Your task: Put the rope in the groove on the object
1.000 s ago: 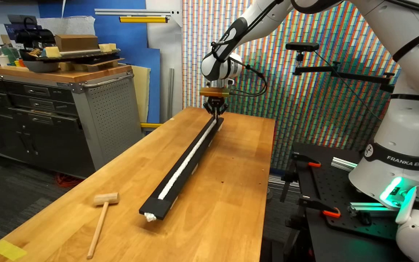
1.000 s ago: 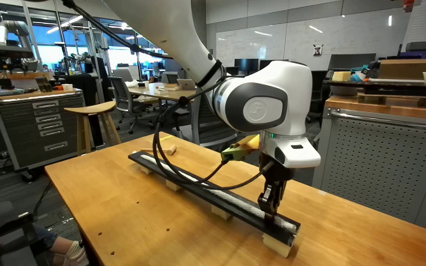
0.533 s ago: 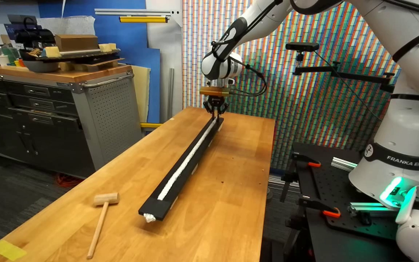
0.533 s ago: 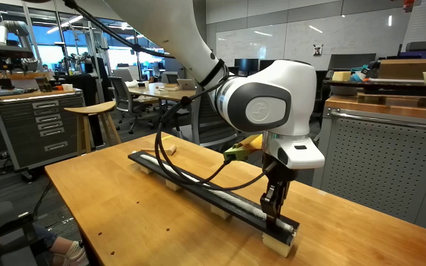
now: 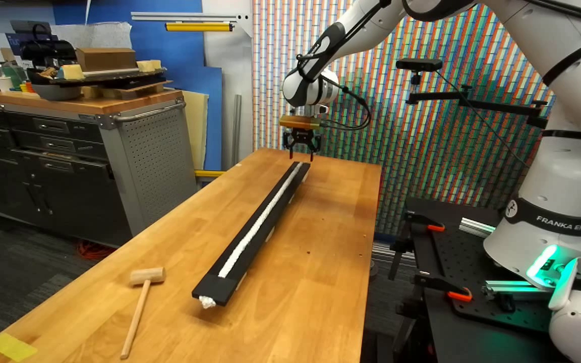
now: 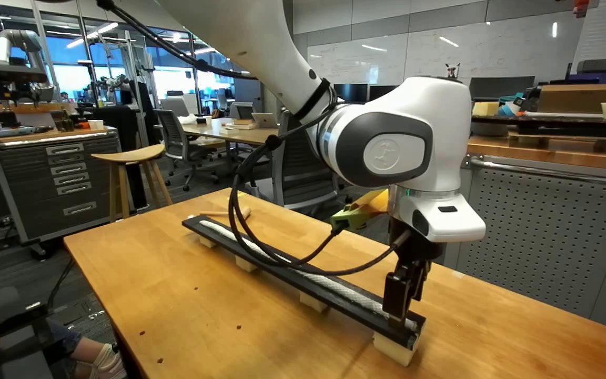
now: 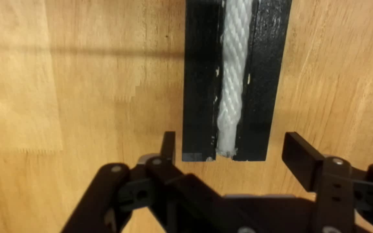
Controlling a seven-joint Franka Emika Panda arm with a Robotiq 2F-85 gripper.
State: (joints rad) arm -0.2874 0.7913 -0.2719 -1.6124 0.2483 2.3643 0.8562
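In an exterior view, cables [image 6: 239,176] partly hide rope [image 6: 345,292].

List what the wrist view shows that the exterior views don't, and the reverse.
Only the wrist view shows pale chips along the edges of the narrow straight groove in the long black bar.
Only the exterior views show the light wooden mallet, the pale blocks under the bar and the white robot arm.
Both share the bar, the white twisted rope in its groove, the brown wooden table and the black gripper, open.
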